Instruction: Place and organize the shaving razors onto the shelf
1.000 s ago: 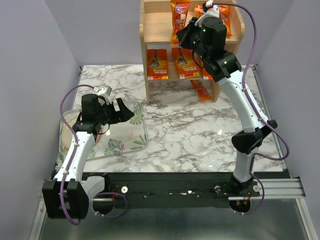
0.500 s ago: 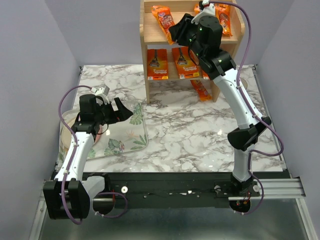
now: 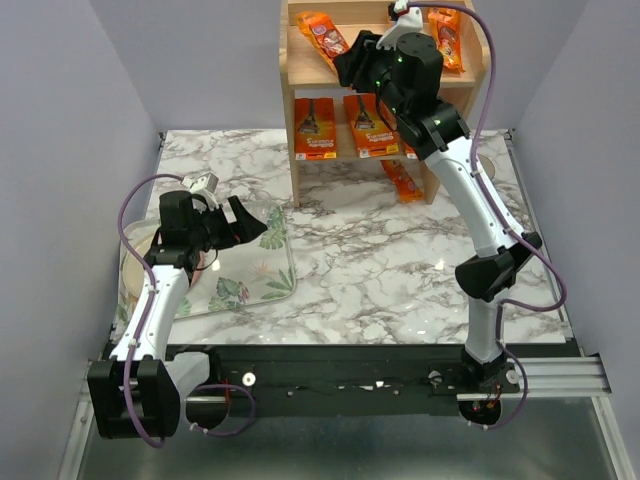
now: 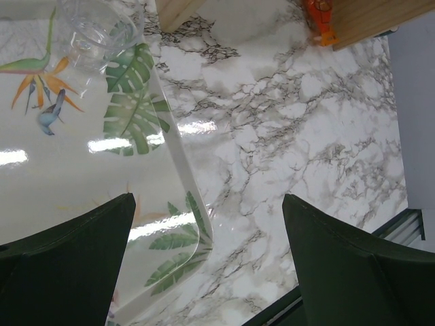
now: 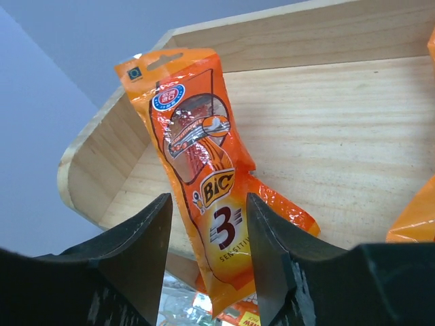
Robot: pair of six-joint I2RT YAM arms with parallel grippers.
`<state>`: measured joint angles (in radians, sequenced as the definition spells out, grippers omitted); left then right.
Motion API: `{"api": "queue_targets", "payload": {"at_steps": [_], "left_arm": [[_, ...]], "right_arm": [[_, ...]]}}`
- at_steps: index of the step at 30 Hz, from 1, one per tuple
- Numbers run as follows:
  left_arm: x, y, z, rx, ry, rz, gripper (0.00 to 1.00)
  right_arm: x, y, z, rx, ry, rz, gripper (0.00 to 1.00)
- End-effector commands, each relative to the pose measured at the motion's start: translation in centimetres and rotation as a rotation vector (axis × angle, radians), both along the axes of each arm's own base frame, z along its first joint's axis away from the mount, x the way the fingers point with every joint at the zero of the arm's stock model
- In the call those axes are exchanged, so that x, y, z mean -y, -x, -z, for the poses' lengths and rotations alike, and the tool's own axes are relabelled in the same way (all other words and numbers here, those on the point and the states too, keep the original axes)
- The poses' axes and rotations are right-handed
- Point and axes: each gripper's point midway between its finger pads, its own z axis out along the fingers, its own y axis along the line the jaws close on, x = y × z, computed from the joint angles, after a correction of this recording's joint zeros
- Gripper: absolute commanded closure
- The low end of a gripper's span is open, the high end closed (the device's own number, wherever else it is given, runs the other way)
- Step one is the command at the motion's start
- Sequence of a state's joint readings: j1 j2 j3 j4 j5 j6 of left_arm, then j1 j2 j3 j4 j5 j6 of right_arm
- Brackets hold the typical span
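A marble-patterned table (image 3: 400, 270) is seen beneath both arms, and the wooden shelf (image 3: 288, 90) is stood at its far edge. A leaf-print tray (image 3: 262, 280) is laid on the table's left part, its far corner close to the shelf's left foot. The left gripper (image 3: 254, 222) is hung over that tray. In its wrist view the jaws are seen spread wide with nothing between them, and the tray's rounded corner and bare marble are shown below. The right gripper (image 3: 345, 62) is held up at the shelf's upper tier, where its fingers (image 5: 146, 244) are on either side of the lower half of a narrow orange pack (image 5: 197, 149), and the jaws are half open around that pack. The pack is tilted with its top toward the shelf's left side panel, a large "3" is printed on its face, and it is seen against the upper board. Of the other shaving razors, two wide cards (image 3: 315, 128) are stood side by side on the lower tier, another pack (image 3: 447, 40) is set at the right end of the upper tier, and one small pack (image 3: 405, 180) is found lying on the table at the foot of the shelf's right side.
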<state>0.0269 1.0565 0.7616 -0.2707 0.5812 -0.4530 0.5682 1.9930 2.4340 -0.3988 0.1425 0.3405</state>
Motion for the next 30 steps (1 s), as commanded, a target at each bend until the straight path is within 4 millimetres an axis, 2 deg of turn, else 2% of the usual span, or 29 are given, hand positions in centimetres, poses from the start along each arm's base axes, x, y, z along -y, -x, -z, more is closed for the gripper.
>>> {"api": "queue_targets", "payload": {"at_steps": [1, 4, 5, 7, 8, 11, 13, 16, 23, 25, 30], "left_arm": [[0.2, 0.2, -0.9, 0.034, 0.017, 0.013, 0.01], [0.2, 0.3, -1.0, 0.038, 0.022, 0.012, 0.01], [0.2, 0.3, -1.0, 0.038, 0.025, 0.010, 0.01], [0.2, 0.3, -1.0, 0.041, 0.032, 0.006, 0.01], [0.3, 0.4, -0.9, 0.040, 0.034, 0.008, 0.01], [0.3, 0.6, -0.8, 0.036, 0.036, 0.009, 0.01], [0.2, 0.6, -0.7, 0.035, 0.034, 0.009, 0.01], [0.2, 0.6, -0.9, 0.033, 0.034, 0.009, 0.01], [0.1, 0.5, -0.9, 0.037, 0.038, 0.000, 0.01], [0.1, 0.4, -0.8, 0.036, 0.046, -0.008, 0.01], [-0.1, 0.3, -0.8, 0.031, 0.057, -0.020, 0.01]], "right_arm": [[-0.6, 0.5, -0.3, 0.078, 0.104, -0.054, 0.44], [-0.4, 0.2, 0.9, 0.049, 0.120, -0.036, 0.49], [-0.2, 0.0, 1.1, 0.034, 0.114, -0.017, 0.57], [0.0, -0.2, 1.3, 0.028, 0.110, 0.001, 0.66], [0.3, -0.3, 1.2, 0.025, 0.104, 0.022, 0.74], [0.9, -1.1, 1.4, 0.007, 0.077, 0.084, 0.85], [1.2, -1.4, 1.5, -0.011, 0.042, 0.120, 0.89], [1.8, -1.4, 1.1, -0.034, -0.020, 0.179, 0.99], [2.0, 1.3, -2.7, 0.017, -0.103, 0.248, 0.99], [2.8, 1.5, -3.5, 0.047, -0.101, 0.311, 0.99], [3.1, 0.7, -3.3, 0.079, -0.065, 0.382, 0.99]]}}
